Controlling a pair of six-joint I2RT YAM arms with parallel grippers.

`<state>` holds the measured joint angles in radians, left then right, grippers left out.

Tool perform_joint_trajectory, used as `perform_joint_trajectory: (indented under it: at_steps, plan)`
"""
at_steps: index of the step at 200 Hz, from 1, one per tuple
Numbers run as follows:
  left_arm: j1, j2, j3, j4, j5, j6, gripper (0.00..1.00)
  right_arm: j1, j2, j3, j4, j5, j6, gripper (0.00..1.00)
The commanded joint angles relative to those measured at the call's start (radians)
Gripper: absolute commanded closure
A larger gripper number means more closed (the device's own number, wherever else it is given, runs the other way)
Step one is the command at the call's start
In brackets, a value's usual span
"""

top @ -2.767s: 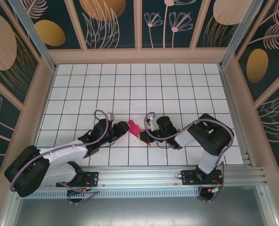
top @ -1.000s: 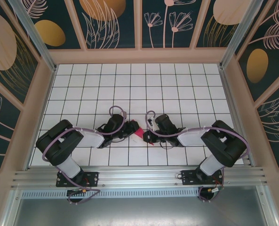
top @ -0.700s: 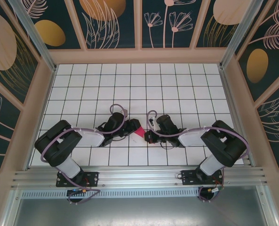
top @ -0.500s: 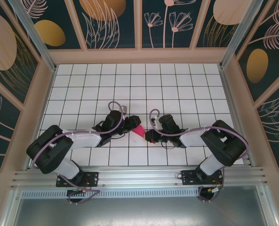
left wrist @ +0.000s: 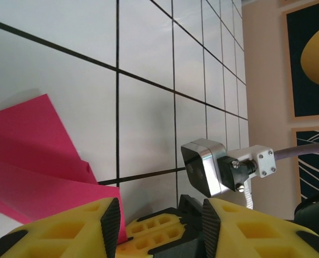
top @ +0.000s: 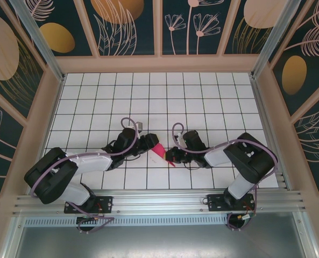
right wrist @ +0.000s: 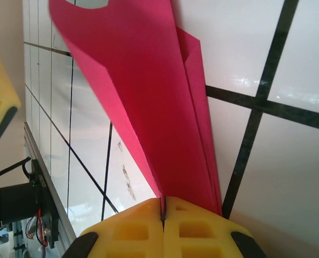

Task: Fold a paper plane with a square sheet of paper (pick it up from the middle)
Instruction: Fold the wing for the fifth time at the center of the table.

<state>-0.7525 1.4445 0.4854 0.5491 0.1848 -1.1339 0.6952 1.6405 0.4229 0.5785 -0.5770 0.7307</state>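
**Item.** The paper plane [top: 159, 151] sits near the middle of the white tiled table [top: 202, 97], toward its near side and between the two grippers.

**Condition.** It is plain magenta-red paper with no marks. In the right wrist view the paper plane [right wrist: 143, 91] is a long narrow wedge of several layers with straight, sharp creases. The layers spread apart toward the far end and narrow to a thin stack at the near end. The broadest flap is in front, and a narrower layer shows behind its right edge. In the left wrist view it appears as two overlapping flat flaps [left wrist: 35, 161] separated by a straight fold line, lying low over the tiles.

**Right gripper** [right wrist: 163, 207]. Its yellow fingers are pressed together, with the narrow end of the paper pinched in the seam between them. From above, this gripper [top: 170, 156] is at the paper's right tip.

**Left gripper** [left wrist: 159, 215]. The jaws stand apart and nothing is clamped between them. The paper lies just beside one finger, and it cannot be told whether they touch. From above, this gripper [top: 148, 145] is just beside the paper's left edge.
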Motion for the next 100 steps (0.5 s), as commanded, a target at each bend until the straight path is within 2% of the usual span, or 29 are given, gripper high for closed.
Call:
perform_joint_trajectory:
  at_steps: [1,70,100]
  plan:
    - [0.002,0.008,-0.013,0.023,-0.025,-0.005,0.53,-0.004,0.033,0.004,0.050,-0.007,0.073,1.00]
    - [0.005,0.070,0.012,0.060,-0.038,0.001,0.57,-0.005,0.074,0.015,0.053,-0.011,0.116,1.00]
    - [0.004,0.136,0.040,0.121,0.000,-0.003,0.56,-0.006,0.088,0.022,0.047,-0.011,0.120,1.00]
